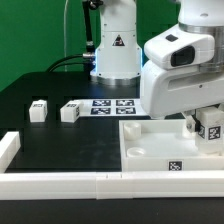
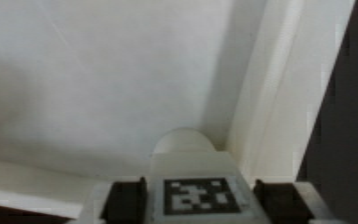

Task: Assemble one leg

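My gripper (image 1: pixel 207 122) is shut on a small white leg (image 1: pixel 213 124) with a square tag, held over the exterior view's right side of the large white panel (image 1: pixel 160 142). In the wrist view the leg (image 2: pixel 197 170) sits between the two dark fingers (image 2: pixel 128 198), its rounded end pointing at the panel (image 2: pixel 87 90) close to the panel's raised edge (image 2: pixel 270 70). Whether the leg touches the panel is not visible. Two more tagged legs (image 1: pixel 38 110) (image 1: pixel 70 112) lie on the black table at the exterior view's left.
The marker board (image 1: pixel 112 104) lies to the right of the loose legs, in front of the robot base (image 1: pixel 115 55). A white border wall (image 1: pixel 60 182) runs along the front, with a short piece (image 1: pixel 8 148) at the exterior view's left.
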{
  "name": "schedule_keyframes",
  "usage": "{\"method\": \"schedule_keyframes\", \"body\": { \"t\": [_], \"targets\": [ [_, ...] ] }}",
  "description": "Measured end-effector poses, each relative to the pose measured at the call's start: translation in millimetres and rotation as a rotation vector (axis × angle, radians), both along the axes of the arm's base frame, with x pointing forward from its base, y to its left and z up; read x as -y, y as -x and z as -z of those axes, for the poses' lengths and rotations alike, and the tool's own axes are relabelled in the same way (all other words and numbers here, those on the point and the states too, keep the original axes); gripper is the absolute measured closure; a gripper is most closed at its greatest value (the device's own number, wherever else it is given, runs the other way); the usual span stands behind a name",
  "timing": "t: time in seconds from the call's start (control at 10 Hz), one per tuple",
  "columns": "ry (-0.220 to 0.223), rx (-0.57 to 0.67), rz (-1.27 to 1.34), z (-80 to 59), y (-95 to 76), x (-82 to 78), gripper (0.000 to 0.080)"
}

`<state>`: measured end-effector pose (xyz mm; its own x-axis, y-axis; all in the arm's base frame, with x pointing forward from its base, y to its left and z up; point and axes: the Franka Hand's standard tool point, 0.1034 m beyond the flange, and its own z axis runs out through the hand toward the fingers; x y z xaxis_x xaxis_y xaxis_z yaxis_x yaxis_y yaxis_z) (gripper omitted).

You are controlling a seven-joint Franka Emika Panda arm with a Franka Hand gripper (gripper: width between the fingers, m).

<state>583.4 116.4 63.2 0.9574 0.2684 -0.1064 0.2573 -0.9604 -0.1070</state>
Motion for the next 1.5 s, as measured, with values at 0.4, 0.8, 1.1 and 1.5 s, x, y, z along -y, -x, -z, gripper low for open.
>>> {"method": "schedule_keyframes", "body": {
  "t": [0.4,0.8,1.1,1.5],
  "targets": [
    [0.025,0.031,0.257,0.0,-3.8,-2.1,0.0510],
    [0.079,-0.009,0.778,-1.4,-0.2,-12.1,0.0509],
    [0.111,-0.053,1.156,0.1,1.0,-15.5,0.0509],
    [0.117,-0.081,1.339,1.1,1.1,-17.6,0.0407]
  ]
}}
